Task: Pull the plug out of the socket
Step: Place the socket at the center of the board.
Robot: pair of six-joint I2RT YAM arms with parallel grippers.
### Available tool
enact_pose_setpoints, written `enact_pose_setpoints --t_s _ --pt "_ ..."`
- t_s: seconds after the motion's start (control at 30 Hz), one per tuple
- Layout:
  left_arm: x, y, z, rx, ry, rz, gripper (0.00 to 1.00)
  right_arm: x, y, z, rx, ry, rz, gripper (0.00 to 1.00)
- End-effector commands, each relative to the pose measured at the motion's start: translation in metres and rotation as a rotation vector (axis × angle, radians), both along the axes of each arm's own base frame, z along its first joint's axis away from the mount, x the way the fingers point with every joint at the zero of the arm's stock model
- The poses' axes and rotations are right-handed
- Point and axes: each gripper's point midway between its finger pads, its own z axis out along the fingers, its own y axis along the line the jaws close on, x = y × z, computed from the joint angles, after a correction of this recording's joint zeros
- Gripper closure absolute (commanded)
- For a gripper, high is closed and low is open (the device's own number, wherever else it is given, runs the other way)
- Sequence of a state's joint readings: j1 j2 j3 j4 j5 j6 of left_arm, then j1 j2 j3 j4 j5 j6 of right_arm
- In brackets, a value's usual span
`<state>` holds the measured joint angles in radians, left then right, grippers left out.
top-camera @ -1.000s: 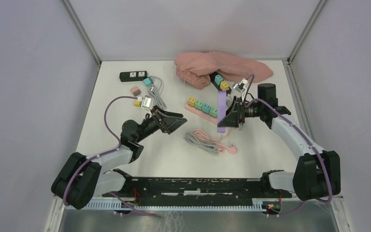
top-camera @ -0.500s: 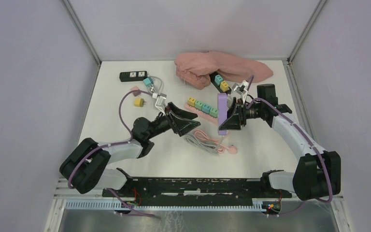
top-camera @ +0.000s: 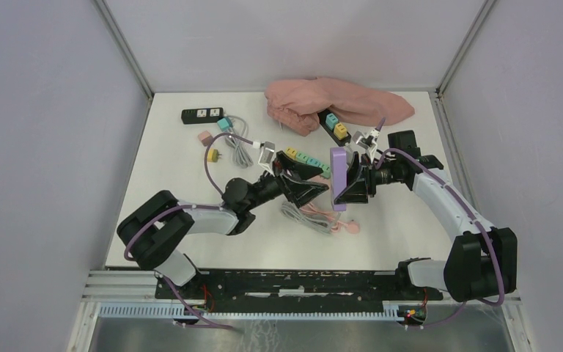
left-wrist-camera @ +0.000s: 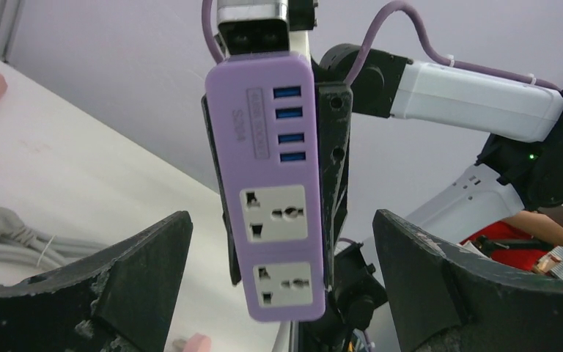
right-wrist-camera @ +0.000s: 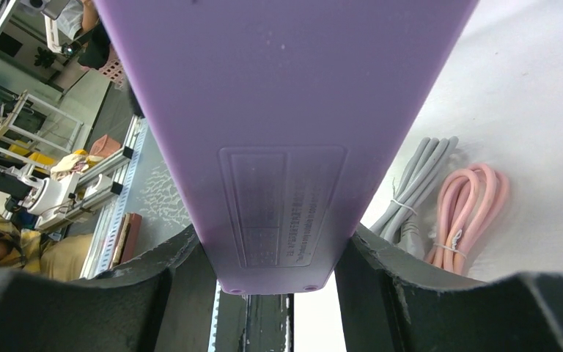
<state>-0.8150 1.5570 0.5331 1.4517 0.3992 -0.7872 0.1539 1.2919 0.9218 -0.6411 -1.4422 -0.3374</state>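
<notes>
The purple power strip point(top-camera: 337, 158) is long and flat. On its front it has four small blue ports point(left-wrist-camera: 287, 125) in a row near one end. Beside them are two big sockets point(left-wrist-camera: 275, 213), one next to the other, and their holes show. The back is plain, with a faint label pressed into it.

The strip stands level on its long edge in the air above the middle of the white table point(top-camera: 190, 183). The right gripper point(top-camera: 343, 187) holds it, with one black finger pressed on each long side.

The left gripper point(top-camera: 321, 180) is spread wide and holds nothing. It points at the front of the strip from close by but does not touch it.

A grey cord point(right-wrist-camera: 410, 191) and a pink cord point(right-wrist-camera: 469, 205) lie rolled up side by side on the table below.
</notes>
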Motion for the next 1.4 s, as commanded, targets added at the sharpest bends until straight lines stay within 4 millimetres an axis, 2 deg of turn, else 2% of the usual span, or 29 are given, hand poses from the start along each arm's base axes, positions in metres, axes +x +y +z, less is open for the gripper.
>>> enact_pose_setpoints --t_s 0.0,0.07,0.23,0.6,0.83,0.93,1.03,1.13,1.2,1.37 --pt "0.018 -0.018 0.021 -0.016 -0.074 0.1 0.01 -0.001 0.001 0.025 0.076 -0.066 0.042 0.98" --pt "0.024 -0.027 0.013 0.028 -0.034 0.112 0.01 -0.001 0.001 0.026 0.078 -0.069 0.043 0.98" --pt "0.023 -0.036 0.017 0.029 -0.047 0.109 0.0 -0.002 0.001 0.027 0.081 -0.069 0.045 0.98" --pt "0.021 -0.045 0.028 -0.01 -0.056 0.07 0.15 -0.003 0.001 0.026 0.083 -0.071 0.047 0.98" --pt "0.015 -0.055 0.033 -0.04 -0.049 -0.003 0.33 -0.003 0.001 0.027 0.083 -0.072 0.048 0.98" --pt "0.013 -0.058 0.034 -0.046 -0.05 -0.03 0.46 -0.003 0.001 0.027 0.084 -0.072 0.047 0.97" --pt "0.011 -0.06 0.036 -0.047 -0.057 -0.047 0.7 -0.004 0.001 0.027 0.084 -0.073 0.048 0.96" --pt "0.01 -0.059 0.039 -0.05 -0.066 -0.048 0.94 -0.004 0.001 0.028 0.083 -0.078 0.048 0.88" --pt "0.009 -0.057 0.04 -0.052 -0.069 -0.044 0.97 -0.004 0.001 0.028 0.083 -0.08 0.048 0.78" --pt "0.012 -0.045 0.043 -0.058 -0.067 -0.006 0.97 -0.006 0.0 0.028 0.085 -0.102 0.051 0.38"
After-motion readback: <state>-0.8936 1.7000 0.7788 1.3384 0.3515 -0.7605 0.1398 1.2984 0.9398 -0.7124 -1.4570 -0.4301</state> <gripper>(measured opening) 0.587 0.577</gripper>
